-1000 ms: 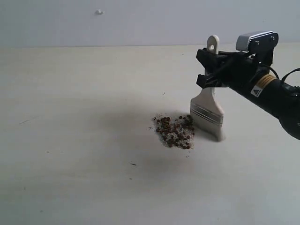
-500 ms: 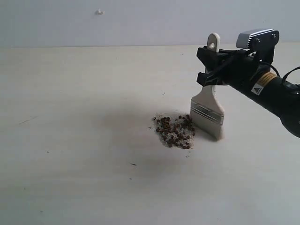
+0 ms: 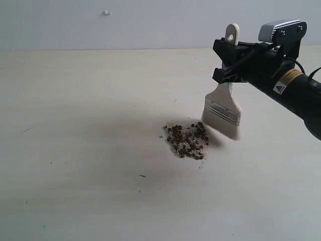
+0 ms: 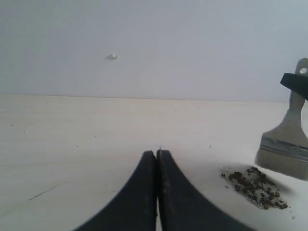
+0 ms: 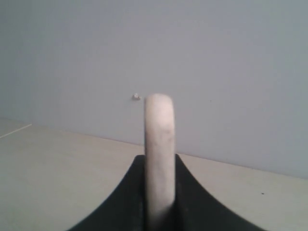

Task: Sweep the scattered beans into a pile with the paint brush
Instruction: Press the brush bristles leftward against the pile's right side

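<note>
Pale cream table [image 3: 75, 125] fills most of the exterior view, with a plain grey-blue wall [image 3: 150, 25] behind it. The black right arm [image 3: 296, 95] reaches in from the right side of that view. It carries a small white sticker with a triangle sign and a yellowish band beside it, but no writing on either can be read.

The right gripper [image 3: 226, 63] is clamped narrowly on the wooden handle of the paint brush [image 3: 223, 113]. In the right wrist view the handle stands straight up between the two black jaws, pressed from both sides. The brush hangs nearly upright, handle end with its hole at the top, silver metal band below, whitish bristles lowest. The bristles sit just beside the pile [image 3: 188, 140], on its right in the exterior view – whether they touch the table I cannot tell, as they are blurred.

The left gripper [image 4: 157, 159] has its jaws pressed fully together, holding nothing, high over bare table and well apart from the brush.

The beans [image 4: 255, 185] – tiny and reddish-brown, mixed with whitish crumbs – lie gathered in one compact heap near the middle of the table.
</note>
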{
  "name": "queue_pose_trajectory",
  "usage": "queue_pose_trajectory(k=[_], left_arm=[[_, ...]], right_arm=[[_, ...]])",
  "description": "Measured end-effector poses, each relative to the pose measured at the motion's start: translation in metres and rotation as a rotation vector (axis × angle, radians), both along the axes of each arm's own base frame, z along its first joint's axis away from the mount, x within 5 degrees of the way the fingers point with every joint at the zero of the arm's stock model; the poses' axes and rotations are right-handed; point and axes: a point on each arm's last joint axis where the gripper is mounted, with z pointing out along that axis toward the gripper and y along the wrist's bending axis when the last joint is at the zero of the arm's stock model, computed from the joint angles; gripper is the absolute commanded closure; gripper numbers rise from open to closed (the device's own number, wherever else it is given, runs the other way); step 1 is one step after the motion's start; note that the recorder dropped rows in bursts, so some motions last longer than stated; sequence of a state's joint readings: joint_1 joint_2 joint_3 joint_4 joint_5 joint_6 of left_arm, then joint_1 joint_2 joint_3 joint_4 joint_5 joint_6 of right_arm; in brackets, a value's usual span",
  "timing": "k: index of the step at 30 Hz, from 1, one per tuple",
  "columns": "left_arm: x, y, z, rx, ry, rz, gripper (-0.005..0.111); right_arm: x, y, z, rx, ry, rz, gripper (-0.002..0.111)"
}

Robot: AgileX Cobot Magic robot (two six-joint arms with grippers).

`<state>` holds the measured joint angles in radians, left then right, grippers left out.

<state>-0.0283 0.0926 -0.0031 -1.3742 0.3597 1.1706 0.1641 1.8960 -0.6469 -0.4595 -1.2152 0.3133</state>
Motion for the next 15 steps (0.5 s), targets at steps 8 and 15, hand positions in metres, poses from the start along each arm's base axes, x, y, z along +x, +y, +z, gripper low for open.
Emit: queue_pose_trajectory(k=[8,15], left_arm=[[0.0001,0.0001,0.0,0.0,0.0,0.002,0.107],[0.0001,0.0001,0.0,0.0,0.0,0.002,0.107]], right_arm=[[-0.0008,0.0002,0.0057,0.004,-0.015,0.004,0.108],[-0.0015,0.0008,0.0071,0.006,-0.014,0.013,0.108]])
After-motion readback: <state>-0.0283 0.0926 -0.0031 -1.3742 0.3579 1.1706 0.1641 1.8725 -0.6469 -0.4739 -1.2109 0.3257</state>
